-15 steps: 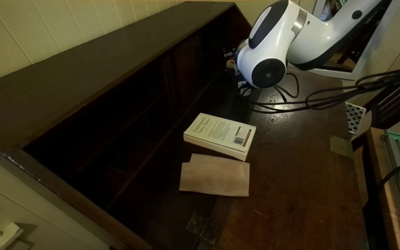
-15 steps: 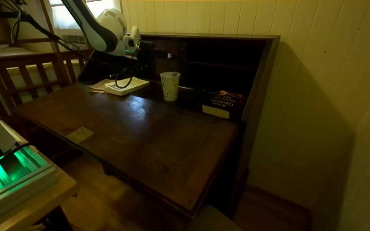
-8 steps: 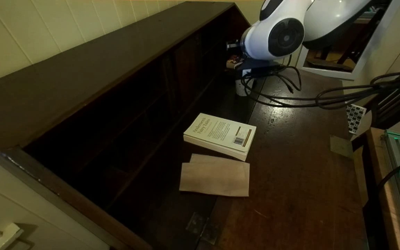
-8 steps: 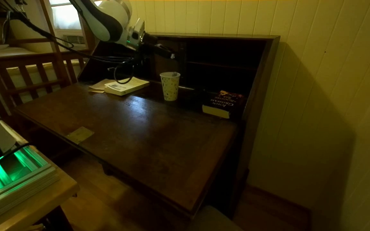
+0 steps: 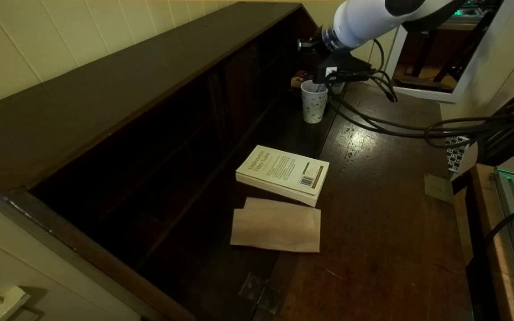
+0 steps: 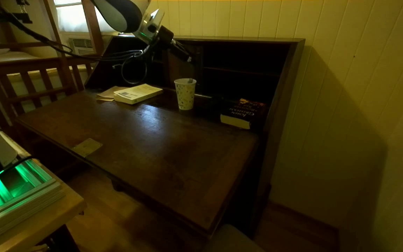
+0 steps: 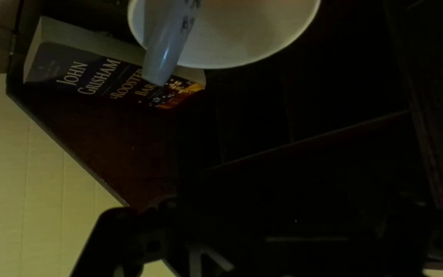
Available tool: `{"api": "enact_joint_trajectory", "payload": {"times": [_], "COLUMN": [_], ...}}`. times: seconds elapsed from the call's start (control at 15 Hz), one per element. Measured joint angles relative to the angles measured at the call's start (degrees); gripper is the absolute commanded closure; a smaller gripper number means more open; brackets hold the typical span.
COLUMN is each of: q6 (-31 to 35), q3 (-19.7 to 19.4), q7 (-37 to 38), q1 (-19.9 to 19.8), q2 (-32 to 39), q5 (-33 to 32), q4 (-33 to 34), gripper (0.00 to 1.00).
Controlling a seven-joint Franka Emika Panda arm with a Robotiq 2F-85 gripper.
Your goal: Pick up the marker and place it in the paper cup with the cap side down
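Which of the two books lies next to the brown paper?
The white Andersen's Fairy Tales book; the dark John Grisham book lies on the other side of the paper cup.

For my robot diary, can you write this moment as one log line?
marker: leaning inside paper cup | paper cup: upright on desk | gripper: open, empty, higher than paper cup | marker's lower end: hidden

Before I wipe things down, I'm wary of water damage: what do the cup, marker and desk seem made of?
Cup: probably paper, matte, going by its thin printed side. Marker: likely smooth plastic, given its glossy highlight. Desk: apparently varnished wood; dark brown, scuffed sheen.
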Motion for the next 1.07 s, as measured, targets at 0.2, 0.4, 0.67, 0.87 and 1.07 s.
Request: {"api": "enact_joint_trajectory", "payload": {"times": [0.2,0.4,0.67,0.87,1.07], "q6": [8.24,15.55,23.6,27.84,30.04], "q3": [-1.04,-2.11,-4.55,-7.44,-9.81], "q7": [-1.46,-3.62,-7.72,-10.82,-18.85], "q1": [-1.54,-2.97,-4.1,-4.03,-4.48], "q2": [-0.16,-0.22,-0.22,0.07,0.81], "q5": [-1.51,-2.0,-1.96,-1.95,2.88], "q4": [1.39,2.78,3.53,3.53,2.49], "gripper": [0.0,0.0,0.0,0.0,0.0]}}
